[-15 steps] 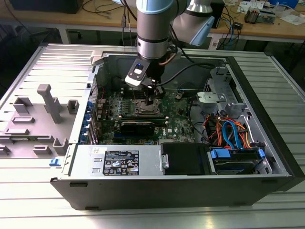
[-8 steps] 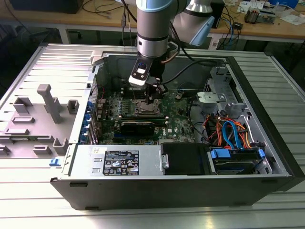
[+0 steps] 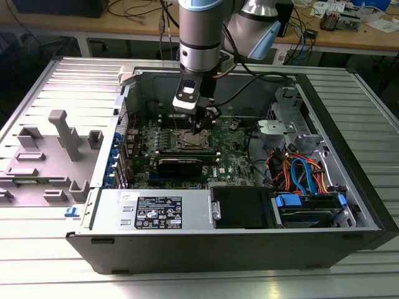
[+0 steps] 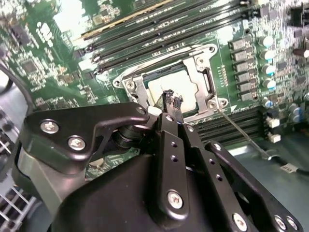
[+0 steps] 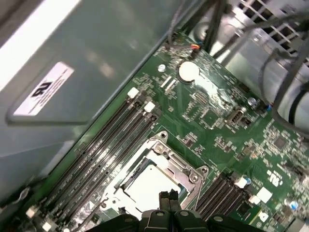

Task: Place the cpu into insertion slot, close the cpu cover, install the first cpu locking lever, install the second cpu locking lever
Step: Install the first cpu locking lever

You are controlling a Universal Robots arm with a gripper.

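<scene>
The cpu (image 4: 161, 87) lies flat in the insertion slot (image 3: 191, 141), its pale metal top showing through the window of the cpu cover (image 4: 197, 72). The cover's silver frame lies down around the chip. A thin metal lever (image 4: 240, 137) sticks out from the socket's corner across the dark slots beside it. My gripper (image 4: 172, 98) hangs just above the chip's edge with its black fingertips together, shut, and nothing between them. In the first wrist view the gripper (image 5: 169, 195) hovers over the cpu (image 5: 145, 186) and the cover (image 5: 176, 166). In the exterior view the gripper (image 3: 202, 128) stands over the socket inside the open case.
Long black memory slots (image 4: 159, 29) flank the socket on both sides. A coin battery (image 5: 188, 71) and black cables lie further along the board. The case holds a power supply box (image 3: 168, 212) and orange and blue cables (image 3: 299, 174). Grey fixtures (image 3: 62, 134) stand at the exterior view's left.
</scene>
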